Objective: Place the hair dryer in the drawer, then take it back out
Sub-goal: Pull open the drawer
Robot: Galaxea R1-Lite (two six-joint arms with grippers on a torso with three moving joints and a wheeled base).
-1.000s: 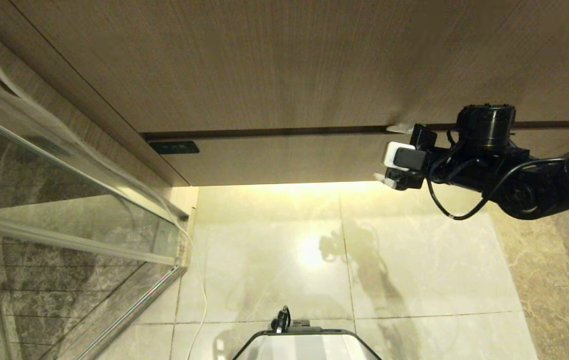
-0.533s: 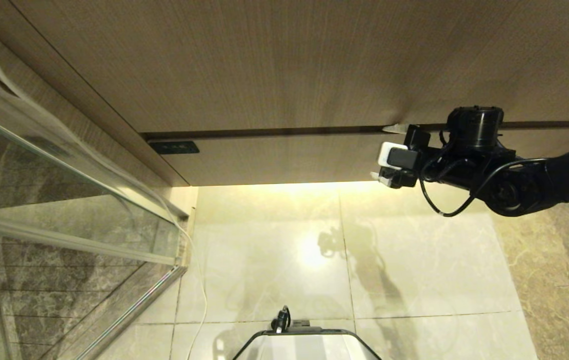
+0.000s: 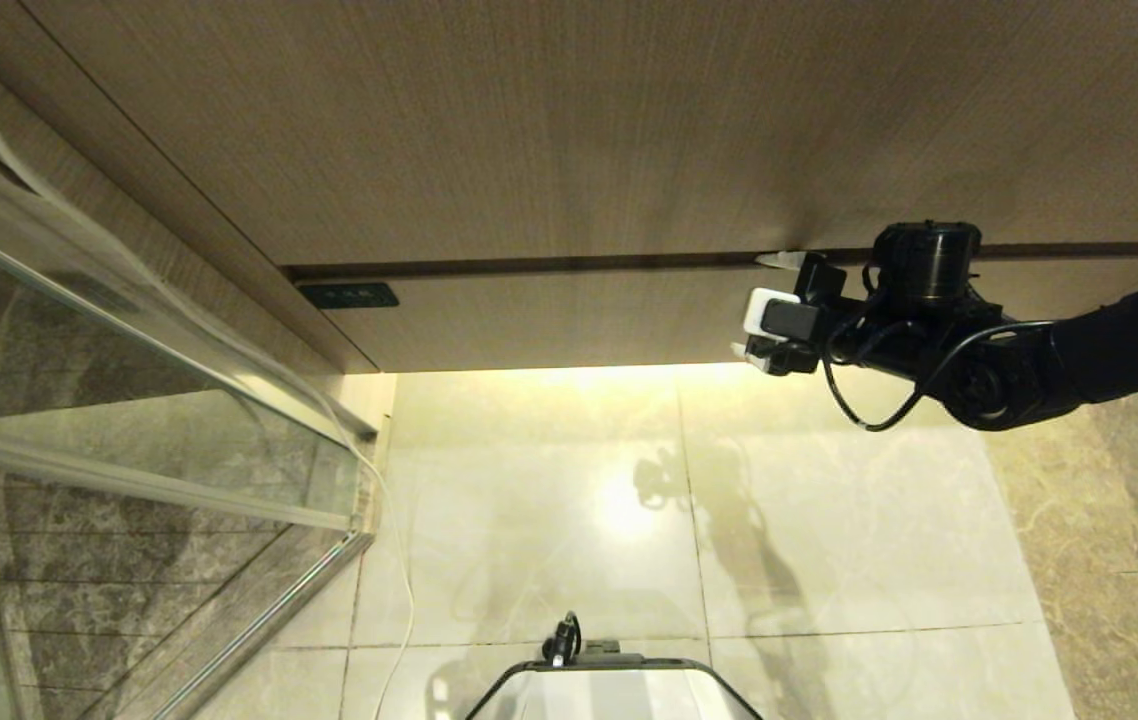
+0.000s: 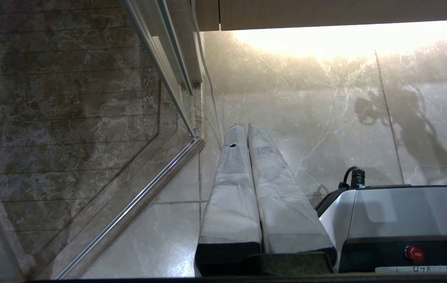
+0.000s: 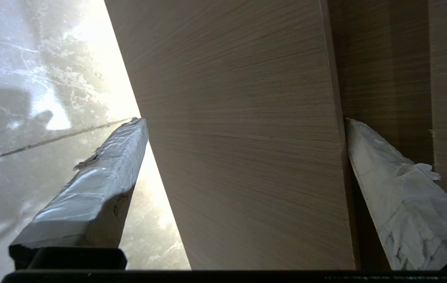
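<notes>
Nearest the robot, its own grey base [image 3: 614, 690] shows at the near edge of the pale marble floor [image 3: 549, 500]. The left gripper [image 4: 246, 127] hangs parked beside that base, well above the floor near the foot of a glass shower partition [image 3: 129, 400]; its two taped fingers [image 4: 231, 188] lie pressed together with nothing between them.

Farther off, past the bright strip of light on the floor, stands the wood-grain cabinet. The drawer [image 3: 569, 320] is shut, its front flush under the taller wood panel [image 3: 569, 130], with a small dark label [image 3: 347, 294] at its left corner.

The right gripper [image 3: 761, 305] reaches in from the right to the drawer front, right of its middle. Its fingers [image 5: 101, 184] stand spread wide (about as far apart as they go), one below the drawer's bottom edge over the lit floor, the other up at the dark gap along the drawer's top edge, so the drawer front sits between them. Whether either finger touches the wood cannot be told.

The hair dryer is in none of the views.
</notes>
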